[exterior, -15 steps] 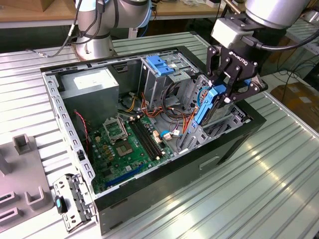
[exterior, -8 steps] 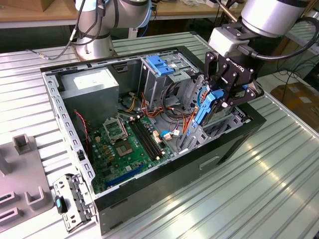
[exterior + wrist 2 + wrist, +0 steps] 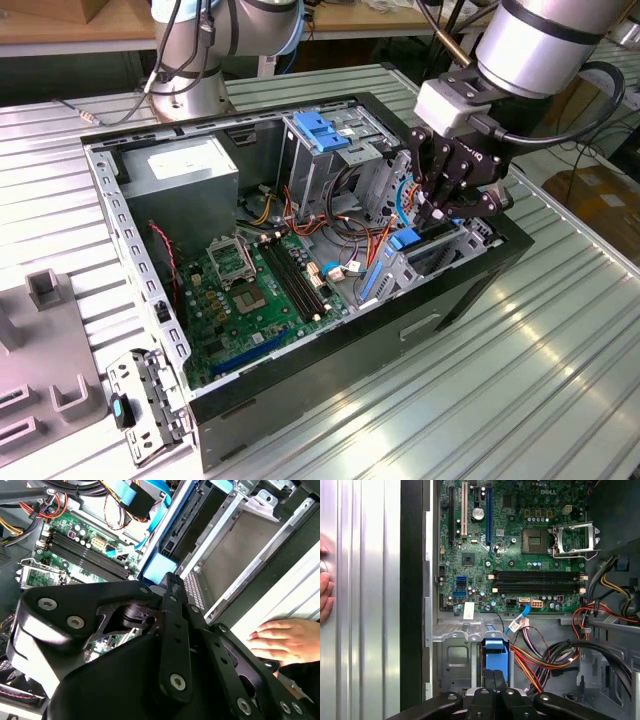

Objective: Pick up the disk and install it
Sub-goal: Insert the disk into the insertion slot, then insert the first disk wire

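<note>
Ribbed metal tabletop (image 3: 540,380) bears an open black computer case (image 3: 470,290); toward the exterior view's right, the black gripper (image 3: 432,215), fingers partly open, hangs just above a blue plastic tab (image 3: 405,240).

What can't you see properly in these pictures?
The disk: edge-on in its bay in the second wrist view, label hidden.
A person's hand: cut off by the first wrist view's edge.
Whether the gripper touches the blue tab: the first wrist view looks along it, so any gap is hidden.
</note>
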Motion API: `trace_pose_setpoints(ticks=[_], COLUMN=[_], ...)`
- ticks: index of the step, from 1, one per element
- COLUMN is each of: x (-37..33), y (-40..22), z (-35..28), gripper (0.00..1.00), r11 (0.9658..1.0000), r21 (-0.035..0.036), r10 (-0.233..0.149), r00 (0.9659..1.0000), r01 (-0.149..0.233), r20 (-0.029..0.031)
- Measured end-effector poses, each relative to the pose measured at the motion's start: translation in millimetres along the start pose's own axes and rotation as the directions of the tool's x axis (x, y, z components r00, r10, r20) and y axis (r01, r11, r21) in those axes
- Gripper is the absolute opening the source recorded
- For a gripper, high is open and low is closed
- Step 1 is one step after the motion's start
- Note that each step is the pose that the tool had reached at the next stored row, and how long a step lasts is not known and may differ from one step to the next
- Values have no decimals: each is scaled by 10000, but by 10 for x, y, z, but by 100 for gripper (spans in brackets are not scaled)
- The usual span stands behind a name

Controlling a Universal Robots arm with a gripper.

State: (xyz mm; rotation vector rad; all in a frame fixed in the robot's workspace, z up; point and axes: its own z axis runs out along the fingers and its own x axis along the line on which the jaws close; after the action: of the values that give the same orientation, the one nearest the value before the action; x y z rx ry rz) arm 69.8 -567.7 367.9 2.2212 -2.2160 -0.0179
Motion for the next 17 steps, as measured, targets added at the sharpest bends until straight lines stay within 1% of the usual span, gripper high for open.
trace_pose_setpoints(ticks=[1,14,17], x=[0,0,1], y=[-1,-1,-21], z=[1,3,5], gripper=[11,11,11], r11=[10000,10000,10000], r21=[0,0,0], r10=[0,-1,-1], r00=[10000,10000,10000], r01=[0,1,1], r20=[1,-1,-2])
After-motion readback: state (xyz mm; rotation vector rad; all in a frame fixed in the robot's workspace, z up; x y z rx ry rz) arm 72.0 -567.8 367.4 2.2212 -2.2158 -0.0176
